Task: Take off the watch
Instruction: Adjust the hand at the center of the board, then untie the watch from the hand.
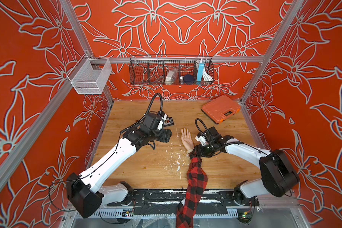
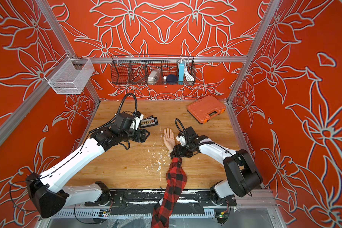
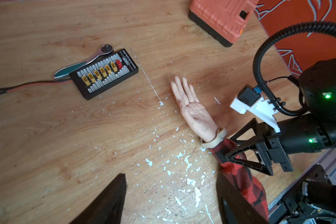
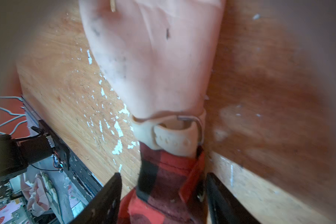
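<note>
Fingers of right gripper placed astride sleeve beside watch, clamping not discernible; left gripper spread, empty. Watch still strapped; 0 done.

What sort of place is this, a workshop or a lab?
Most likely a robotics test cell: a wooden tabletop enclosed by aluminium framing, two robot arms mounted at its front edge, and a mannequin hand in a plaid sleeve wearing a watch.

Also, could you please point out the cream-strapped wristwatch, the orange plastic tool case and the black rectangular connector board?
cream-strapped wristwatch (image 4: 173, 140): right wrist view, perforated strap.
orange plastic tool case (image 1: 220, 108): a top view, lid centre.
black rectangular connector board (image 3: 104, 74): left wrist view, connector row.
</note>
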`<state>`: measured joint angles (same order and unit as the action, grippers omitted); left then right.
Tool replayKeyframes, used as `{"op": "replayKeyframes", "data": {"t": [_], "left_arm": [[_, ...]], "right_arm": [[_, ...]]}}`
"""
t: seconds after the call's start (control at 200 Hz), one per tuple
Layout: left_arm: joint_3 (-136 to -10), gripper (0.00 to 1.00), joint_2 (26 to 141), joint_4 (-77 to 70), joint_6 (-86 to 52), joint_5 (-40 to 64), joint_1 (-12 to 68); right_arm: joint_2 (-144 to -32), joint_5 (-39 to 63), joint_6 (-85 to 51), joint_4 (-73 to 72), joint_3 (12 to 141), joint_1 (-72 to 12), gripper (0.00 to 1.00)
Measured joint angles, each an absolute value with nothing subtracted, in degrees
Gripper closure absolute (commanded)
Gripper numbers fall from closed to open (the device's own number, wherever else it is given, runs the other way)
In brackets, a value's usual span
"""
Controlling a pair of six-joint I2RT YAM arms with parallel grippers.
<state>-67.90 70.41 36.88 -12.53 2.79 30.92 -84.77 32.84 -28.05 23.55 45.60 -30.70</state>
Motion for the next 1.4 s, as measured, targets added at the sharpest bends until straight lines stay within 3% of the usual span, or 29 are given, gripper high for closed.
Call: {"op": "replayKeyframes", "data": {"t": [0.33,0.5,0.836,0.971,1.216,1.401], "left_arm": [[-62.61,0.26,64.86,34.48,-8.95,1.28,26.87],[-58.92,0.24,60.12,32.32,-8.95,-0.73,26.57],[-58.0,0.24,58.43,30.28,-9.43,-2.44,25.36],[-58.0,0.24,58.35,30.3,-9.67,-2.48,24.8],[-58.0,0.24,58.24,30.28,-10.17,-2.26,24.8],[-58.0,0.24,58.24,30.28,-10.39,-1.93,24.8]], "right_arm": [[-95.24,38.81,-34.48,14.48,53.12,-38.48,0.31],[-96.25,37.39,-30.04,16.88,59.75,-39.99,0.33],[-89.76,26.79,-1.02,26.74,62.7,-39.42,0.37],[-89.43,28.25,10.11,24.86,62.15,-38.46,0.37],[-93.36,29.82,36.86,27.22,63.33,-37.85,0.48],[-97.93,30.13,50.76,28.56,66.96,-37.76,0.51]]}}
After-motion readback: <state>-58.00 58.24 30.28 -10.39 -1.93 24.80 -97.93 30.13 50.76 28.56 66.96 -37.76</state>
